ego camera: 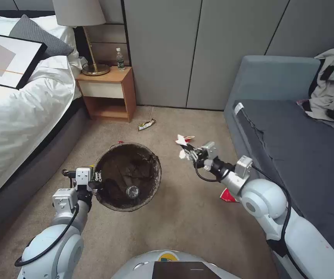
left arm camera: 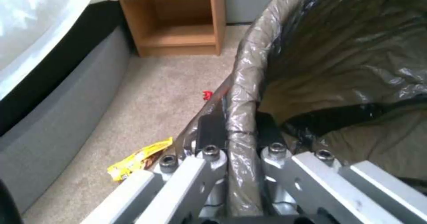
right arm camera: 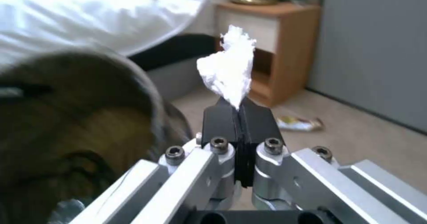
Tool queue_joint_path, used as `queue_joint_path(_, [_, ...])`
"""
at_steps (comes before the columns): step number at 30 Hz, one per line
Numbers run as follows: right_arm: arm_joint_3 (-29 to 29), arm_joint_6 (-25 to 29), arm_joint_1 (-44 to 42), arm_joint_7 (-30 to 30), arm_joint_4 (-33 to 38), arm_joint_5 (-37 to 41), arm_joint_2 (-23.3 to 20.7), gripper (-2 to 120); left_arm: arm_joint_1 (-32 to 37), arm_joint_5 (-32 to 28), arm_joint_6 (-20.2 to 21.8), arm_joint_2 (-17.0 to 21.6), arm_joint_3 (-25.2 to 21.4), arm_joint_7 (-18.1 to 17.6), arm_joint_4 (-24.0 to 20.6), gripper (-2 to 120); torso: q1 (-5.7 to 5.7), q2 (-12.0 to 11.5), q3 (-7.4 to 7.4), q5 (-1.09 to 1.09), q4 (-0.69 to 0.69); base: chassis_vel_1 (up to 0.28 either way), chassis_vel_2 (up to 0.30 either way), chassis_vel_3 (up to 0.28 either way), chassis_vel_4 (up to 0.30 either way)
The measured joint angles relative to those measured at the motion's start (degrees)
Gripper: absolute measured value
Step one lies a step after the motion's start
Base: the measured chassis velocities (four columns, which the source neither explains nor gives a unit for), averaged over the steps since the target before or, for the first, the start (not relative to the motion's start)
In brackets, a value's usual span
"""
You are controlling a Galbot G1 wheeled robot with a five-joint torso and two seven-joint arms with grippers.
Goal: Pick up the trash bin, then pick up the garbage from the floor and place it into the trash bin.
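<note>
Two pincers are at work. The left pincer (left arm camera: 236,144) is clamped on the rim of the trash bin (ego camera: 128,176), its glossy, crinkled dark liner folded over the edge. The right pincer (right arm camera: 238,117), pressed together, pinches a soft crumpled white paper (right arm camera: 229,67) up off the carpet, just beside the bin. I judge the step to be carrying litter over; next it needs to clear the rim before letting go. A flat yellow wrapper (ego camera: 146,124) lies beyond both.

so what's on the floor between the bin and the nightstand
In the head view, one snack wrapper lies on the carpet between the trash bin and the nightstand, nearer the nightstand. The rest of that stretch is bare carpet, except for a small red scrap close by the bin.
</note>
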Motion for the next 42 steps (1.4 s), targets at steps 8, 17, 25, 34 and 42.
queue_joint_path(8, [-9.4,-1.9,7.5,0.5,-0.3,0.9,0.4,0,-0.4,0.3,0.5,0.5,0.7,0.0,0.1,3,0.0,0.0,0.0,-0.01,0.01,0.0,0.0,0.0,0.0])
queue_joint_path(17, [-19.7,-4.9,12.3,3.5,-0.7,0.8,1.5,0,-0.5,0.2,1.5,1.2,0.8,0.0,0.1,3,0.0,0.0,0.0,-0.01,0.01,0.0,0.0,0.0,0.0])
queue_joint_path(25, [-27.2,-7.1,14.7,7.9,-1.1,0.4,1.8,0,-0.7,0.4,1.9,0.7,1.2,-0.1,0.1,3,0.0,0.0,0.0,-0.01,0.01,0.0,0.0,0.0,0.0])
queue_joint_path(34, [-30.2,-9.5,16.0,10.7,-2.2,-1.4,3.0,19,-0.7,0.6,1.9,0.3,1.4,-0.1,0.0,3,0.0,0.0,0.0,-0.01,0.0,0.0,0.0,0.0,0.0])
queue_joint_path(42, [-32.3,-9.8,17.3,14.0,-3.1,-1.6,5.0,46,-0.8,0.6,1.9,0.3,1.4,-0.1,0.0,3,0.0,0.0,0.0,-0.01,0.0,0.0,0.0,0.0,0.0])
